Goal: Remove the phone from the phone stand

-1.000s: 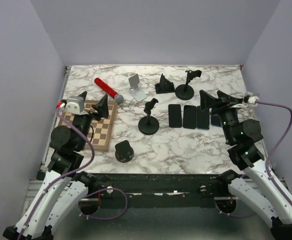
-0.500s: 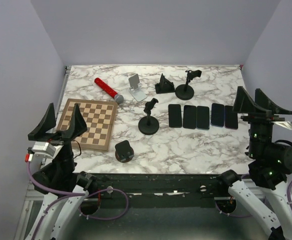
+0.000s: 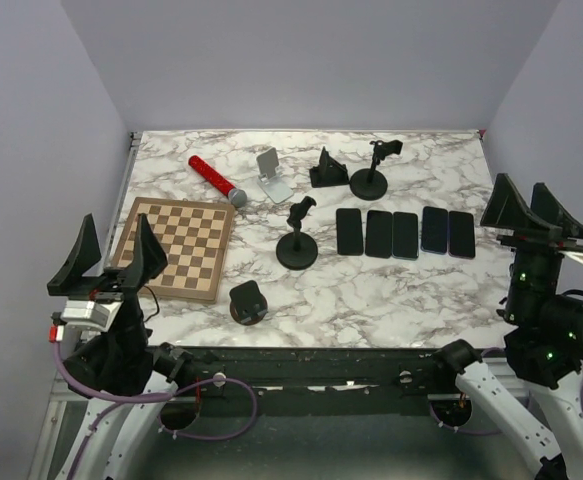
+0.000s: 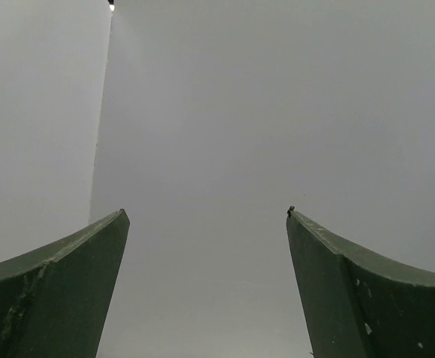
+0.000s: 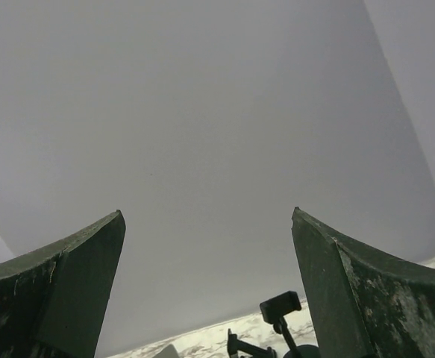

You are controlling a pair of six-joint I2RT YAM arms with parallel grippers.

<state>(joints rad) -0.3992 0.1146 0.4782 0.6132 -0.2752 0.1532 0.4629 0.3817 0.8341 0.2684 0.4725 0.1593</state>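
White-veined marble table (image 3: 371,295), seen from above, with a black round-based phone stand (image 3: 296,245) near its middle as the reference point. Left of the stand lies a brown-and-cream wooden chessboard (image 3: 186,240). Nearer the camera, the left gripper (image 3: 119,220) is far to the stand's left and the right gripper (image 3: 522,182) far to its right. Both point upward with fingers spread wide, grasping nothing. Just right of the stand, five dark rectangular phones (image 3: 405,235) lie flat in a row. Behind the stand to the left lies a red cylindrical microphone (image 3: 215,178).
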